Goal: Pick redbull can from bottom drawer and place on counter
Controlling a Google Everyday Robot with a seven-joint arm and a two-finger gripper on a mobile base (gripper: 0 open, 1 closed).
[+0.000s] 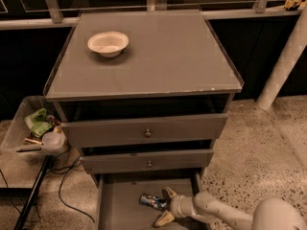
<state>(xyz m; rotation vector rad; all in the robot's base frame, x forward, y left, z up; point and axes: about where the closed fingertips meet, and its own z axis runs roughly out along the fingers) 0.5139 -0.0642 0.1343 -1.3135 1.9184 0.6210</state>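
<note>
Grey bench (163,56) carries a white bowl (108,43) at back left. Bottom drawer (120,207) is pulled out. Claw (166,206) sits low in the drawer, fingers spread open, gripping nothing. Redbull can (152,201) lies on its side on the drawer floor, long axis left-right, right end at the claw's mouth. Label unreadable.
</note>
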